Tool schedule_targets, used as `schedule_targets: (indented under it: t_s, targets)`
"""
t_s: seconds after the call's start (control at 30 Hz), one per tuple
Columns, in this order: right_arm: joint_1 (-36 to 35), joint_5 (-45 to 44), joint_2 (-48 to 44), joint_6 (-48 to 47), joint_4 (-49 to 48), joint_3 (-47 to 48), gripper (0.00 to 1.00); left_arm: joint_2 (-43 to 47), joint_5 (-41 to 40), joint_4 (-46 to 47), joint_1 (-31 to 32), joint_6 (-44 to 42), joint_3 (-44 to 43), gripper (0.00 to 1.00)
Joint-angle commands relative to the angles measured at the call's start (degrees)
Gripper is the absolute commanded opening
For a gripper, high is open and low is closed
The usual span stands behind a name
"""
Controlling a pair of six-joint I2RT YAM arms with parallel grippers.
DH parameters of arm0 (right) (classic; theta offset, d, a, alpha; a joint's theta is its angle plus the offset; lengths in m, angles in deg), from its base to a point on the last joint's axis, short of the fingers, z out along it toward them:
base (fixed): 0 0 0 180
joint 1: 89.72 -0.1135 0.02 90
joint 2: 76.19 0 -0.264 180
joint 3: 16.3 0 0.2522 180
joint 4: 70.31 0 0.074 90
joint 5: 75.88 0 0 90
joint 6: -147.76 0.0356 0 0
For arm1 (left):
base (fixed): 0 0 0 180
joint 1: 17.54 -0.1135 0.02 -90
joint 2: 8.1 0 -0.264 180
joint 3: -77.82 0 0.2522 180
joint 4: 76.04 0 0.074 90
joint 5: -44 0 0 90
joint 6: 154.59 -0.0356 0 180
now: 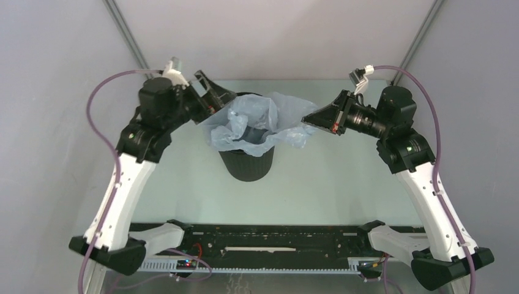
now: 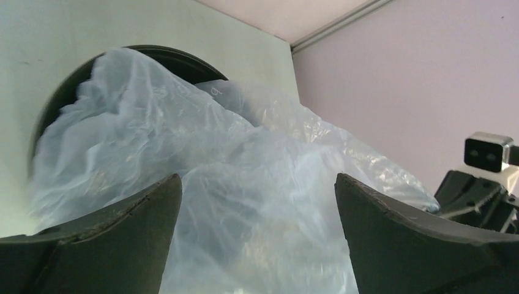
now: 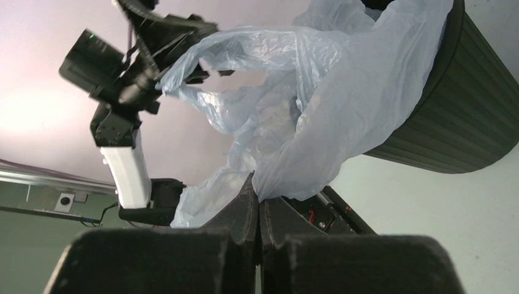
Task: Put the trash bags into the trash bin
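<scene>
Pale blue plastic bag point(image 1: 257, 125) drapes over the black bin's point(image 1: 248, 166) mouth, its three o'clock edge pinched in the closed right gripper point(image 1: 306, 120), while the left gripper point(image 1: 219, 103) at ten o'clock gapes wide.

The left tool point(image 2: 258, 179) gapes wide before the bag point(image 2: 183, 135) draping the bin point(image 2: 183, 61).

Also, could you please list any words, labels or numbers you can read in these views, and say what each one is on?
No text can be read in any view.
On the trash bag: a faint pale mark near its upper fold, too small and blurred to read.
On the trash bin: no lettering visible.
</scene>
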Motion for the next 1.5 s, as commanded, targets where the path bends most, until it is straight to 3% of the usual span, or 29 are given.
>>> schedule_targets:
  t_s: [0.0, 0.13, 0.23, 0.3, 0.37, 0.67, 1.1, 1.27, 1.33, 1.47]
  targets:
    - [-0.62, 0.14, 1.05, -0.33, -4.01, -0.01, 0.00, 6.21, -2.12, -5.76, -2.97, -4.24, -3.06, 1.00]
    - [-1.00, -0.13, 1.12, 0.05, -5.09, -0.03, 0.00, 8.21, -3.99, -10.33, -5.73, -6.80, -8.32, 1.00]
    - [-0.95, -1.00, 0.46, -0.15, -4.52, -0.02, 0.00, 7.32, -9.56, -16.89, -5.85, -8.46, -11.29, 0.85]
    - [-0.96, -1.34, 0.11, -0.47, -3.98, 0.03, 0.00, 6.01, -9.38, -19.17, -5.80, -8.52, -10.24, 0.80]
    - [-0.95, -1.79, -0.27, -0.61, -3.37, 0.03, 0.00, 5.09, -8.10, -19.21, -4.73, -7.37, -8.07, 0.73]
    - [-1.13, -3.17, -1.10, -0.56, -2.95, -0.04, 0.00, -3.34, -14.97, -14.44, 2.16, -7.51, -2.14, 0.60]
    - [-3.74, -5.44, -0.82, -1.72, -1.85, -0.04, 0.00, -22.82, -12.84, -13.12, 4.88, -6.16, -6.42, 0.57]
    - [-3.68, -4.70, 1.80, -3.03, -2.56, 0.02, 0.00, -20.24, -13.44, -12.07, 6.52, -8.21, -4.47, 0.58]
    - [-3.67, -4.21, 2.76, -3.65, -2.73, -0.01, 0.00, -16.08, -13.48, -11.74, 6.45, -9.07, -4.64, 0.61]
    - [-3.24, -3.02, 4.23, -5.17, -3.17, 0.03, 0.00, -9.16, -12.15, -14.15, 6.25, -11.67, -9.48, 0.83]
